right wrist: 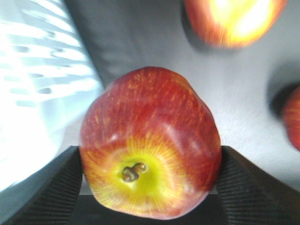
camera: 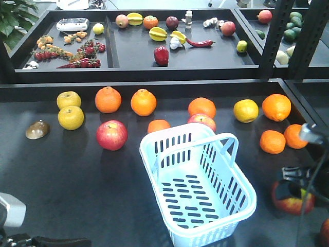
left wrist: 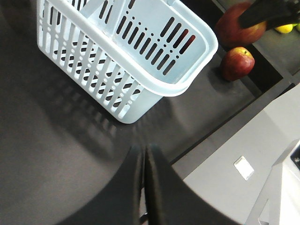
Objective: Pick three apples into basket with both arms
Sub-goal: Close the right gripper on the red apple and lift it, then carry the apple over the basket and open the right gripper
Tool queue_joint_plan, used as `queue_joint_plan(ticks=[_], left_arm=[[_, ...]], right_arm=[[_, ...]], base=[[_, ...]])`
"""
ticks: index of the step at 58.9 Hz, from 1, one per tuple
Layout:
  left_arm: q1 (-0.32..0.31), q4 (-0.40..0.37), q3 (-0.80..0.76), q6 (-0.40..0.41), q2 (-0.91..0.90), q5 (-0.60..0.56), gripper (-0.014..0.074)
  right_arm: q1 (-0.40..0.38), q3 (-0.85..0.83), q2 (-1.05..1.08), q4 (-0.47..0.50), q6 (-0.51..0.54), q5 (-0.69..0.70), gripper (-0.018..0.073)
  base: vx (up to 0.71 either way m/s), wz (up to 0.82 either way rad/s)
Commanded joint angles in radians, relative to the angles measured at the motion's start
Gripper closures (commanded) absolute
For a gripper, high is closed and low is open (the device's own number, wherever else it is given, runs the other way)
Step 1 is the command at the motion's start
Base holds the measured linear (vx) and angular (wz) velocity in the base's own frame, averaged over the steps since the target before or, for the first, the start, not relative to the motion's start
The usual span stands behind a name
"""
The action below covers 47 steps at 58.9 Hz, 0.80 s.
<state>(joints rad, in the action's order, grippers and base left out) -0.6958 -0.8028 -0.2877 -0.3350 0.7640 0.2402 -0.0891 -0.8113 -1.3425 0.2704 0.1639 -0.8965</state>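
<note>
You have none of the three apples in the basket (camera: 218,164). From the front view its slotted floor shows bare and pale, and it sits open-topped and angled on the dark table (camera: 77,190). The first pick is under way. Your right gripper (right wrist: 150,154) has its two fingers pressed against either side of a dark red apple (right wrist: 154,117), stem end facing the wrist camera, just to the right of the basket. Whether the fruit is off the table you cannot tell. A second dark red apple (left wrist: 237,63) lies just beside it, close to the table's near edge. Your left gripper (left wrist: 144,157) hangs over bare table near the basket, fingers closed together on nothing. I judge all three placements left to do, and carrying this first apple across to the basket comes next. The third apple I cannot pick out with certainty.
</note>
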Motion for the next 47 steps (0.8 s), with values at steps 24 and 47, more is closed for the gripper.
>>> queue_joint_plan(ticks=[24,47], left_arm=[[-0.005,-0.013,-0.022,0.002,-0.003,-0.063,0.0602],[-0.005,-0.014,-0.022,0.003,-0.003,0.049,0.0602]], right_arm=[[0.363,-0.021,0.093,0.314,0.190,0.282,0.0479],[0.382,-0.021,-0.025,0.327,0.237,0.385,-0.0126]], base=[[0.00,0.00],[0.00,0.00]])
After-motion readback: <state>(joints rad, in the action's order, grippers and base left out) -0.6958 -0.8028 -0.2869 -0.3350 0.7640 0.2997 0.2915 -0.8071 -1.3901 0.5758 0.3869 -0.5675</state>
